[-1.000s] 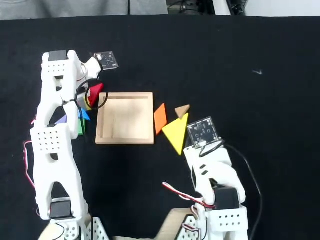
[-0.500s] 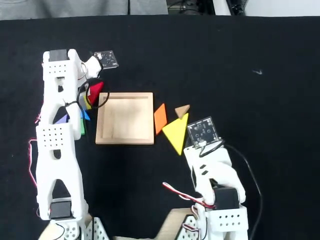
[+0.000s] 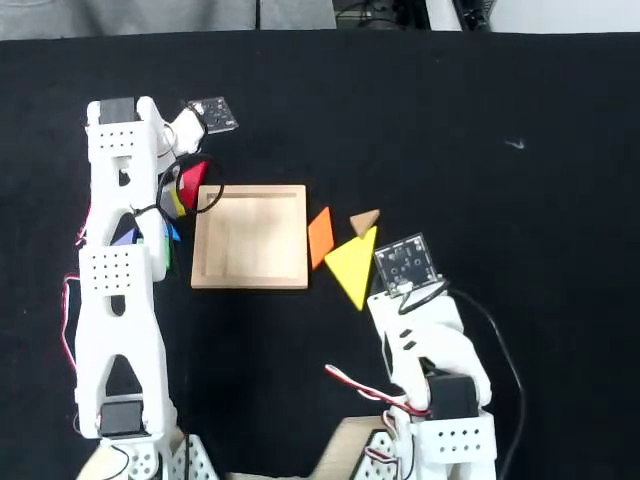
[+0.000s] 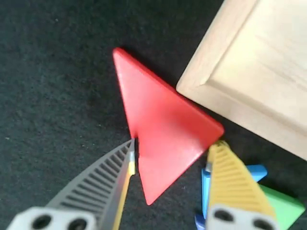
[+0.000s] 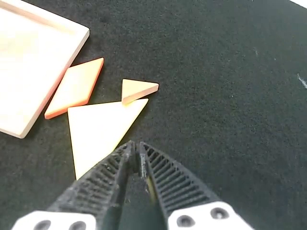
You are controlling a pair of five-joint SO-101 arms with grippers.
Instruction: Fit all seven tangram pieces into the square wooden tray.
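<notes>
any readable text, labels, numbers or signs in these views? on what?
None readable. The tray, red triangle and yellow triangle carry no print. The right arm's board shows only dots, too small to tell any marking.

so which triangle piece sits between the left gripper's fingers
The large red triangle, straddled by the open left gripper; the yellow triangle and small tan triangle lie to the right of the wooden tray.

The red triangle [image 4: 163, 129], yellow triangle [image 5: 98, 129] and orange parallelogram [image 5: 75, 87] contrast with the pale tray [image 3: 250, 240] and black table [image 3: 500, 250].
</notes>
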